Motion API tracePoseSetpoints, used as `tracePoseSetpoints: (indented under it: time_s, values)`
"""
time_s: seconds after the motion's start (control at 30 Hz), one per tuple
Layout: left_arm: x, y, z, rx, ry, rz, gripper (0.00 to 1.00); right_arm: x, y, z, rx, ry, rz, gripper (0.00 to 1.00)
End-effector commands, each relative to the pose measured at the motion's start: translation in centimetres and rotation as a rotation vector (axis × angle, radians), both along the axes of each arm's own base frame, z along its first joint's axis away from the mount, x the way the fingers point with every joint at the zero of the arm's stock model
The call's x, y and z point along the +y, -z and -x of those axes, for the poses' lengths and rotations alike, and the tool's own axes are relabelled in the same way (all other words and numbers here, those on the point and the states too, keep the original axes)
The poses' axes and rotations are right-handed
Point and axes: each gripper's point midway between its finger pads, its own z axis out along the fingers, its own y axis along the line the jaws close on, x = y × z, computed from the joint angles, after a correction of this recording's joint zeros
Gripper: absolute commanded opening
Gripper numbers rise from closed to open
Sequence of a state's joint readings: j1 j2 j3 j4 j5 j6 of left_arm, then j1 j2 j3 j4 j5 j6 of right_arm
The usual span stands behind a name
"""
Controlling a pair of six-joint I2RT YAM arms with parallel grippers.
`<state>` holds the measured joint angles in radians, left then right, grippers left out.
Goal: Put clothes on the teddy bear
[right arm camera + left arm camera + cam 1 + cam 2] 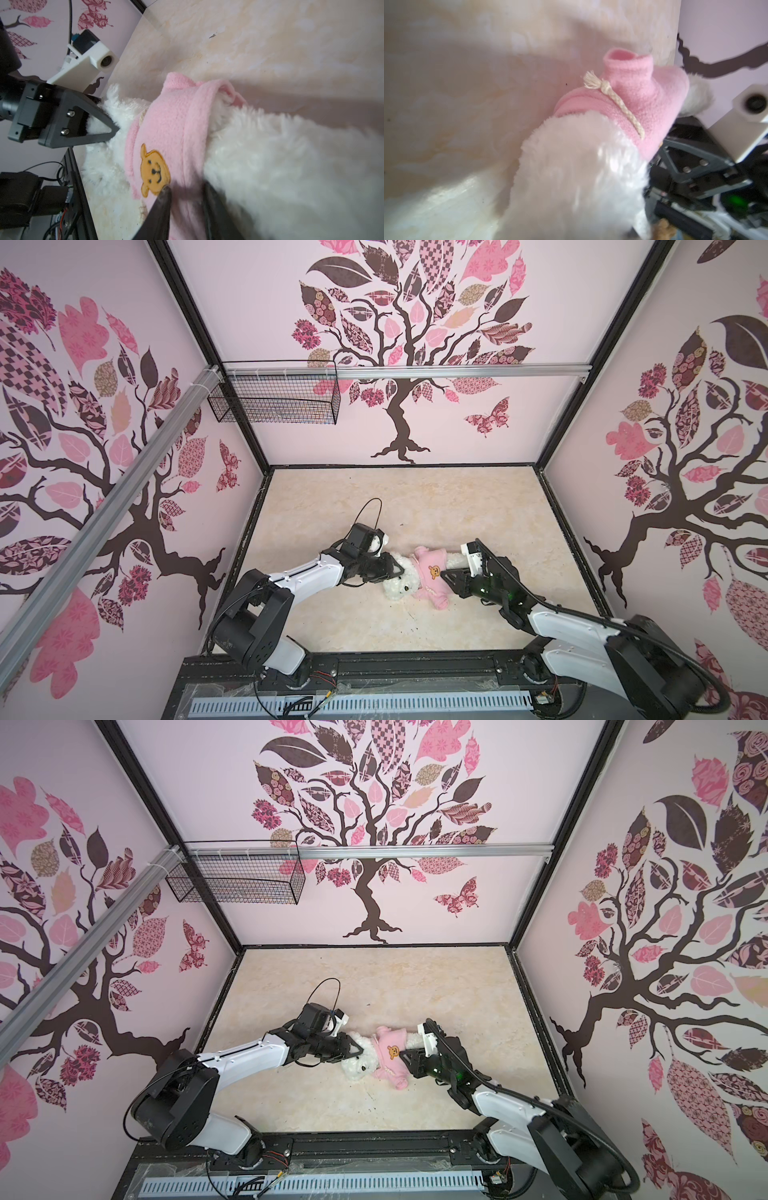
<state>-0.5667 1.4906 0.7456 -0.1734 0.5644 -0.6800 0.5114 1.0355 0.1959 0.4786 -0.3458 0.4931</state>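
Teddy bear [395, 591] in a pink shirt [430, 578] lies face up on the table [457, 510], nearer its front edge. Right gripper [187, 190] straddles the shirt hem, jaws partly apart, grip unclear. Left gripper [398, 569] presses into the bear's head fur, its opening hidden.

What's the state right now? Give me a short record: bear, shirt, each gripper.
teddy bear: lying on the table, head towards the left arm
pink hooded shirt: round its torso, bear-face patch up, hem bunched at the waist
sleeve: no paw showing at its opening
left gripper: at the bear's head, fur between its fingers; grip unclear
right gripper: fingers either side of the shirt's hem; grip unclear
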Motion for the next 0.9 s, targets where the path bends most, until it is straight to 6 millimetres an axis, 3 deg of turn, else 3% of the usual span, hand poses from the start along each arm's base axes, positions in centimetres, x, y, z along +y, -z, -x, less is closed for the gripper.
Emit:
tracePoseSetpoints:
  time_s: [0.0,0.1,0.3,0.87]
  values:
    - [-0.1,-1.9,-0.8,-0.154,0.034,-0.003,0.17,-2.0,-1.0,0.2,0.037,0.033,-0.007,0.37]
    - [-0.3,-3.2,-0.6,-0.272,0.066,0.005,0.00,-2.2,-3.7,-0.3,0.031,0.025,-0.054,0.40]
    - [-0.1,-5.4,-0.4,-0.444,0.088,-0.028,0.00,-0.5,-5.8,-0.7,0.075,-0.038,-0.142,0.41]
    - [0.0,-5.7,0.4,-0.534,0.130,-0.073,0.00,0.9,-7.3,-4.0,0.048,-0.031,-0.191,0.34]
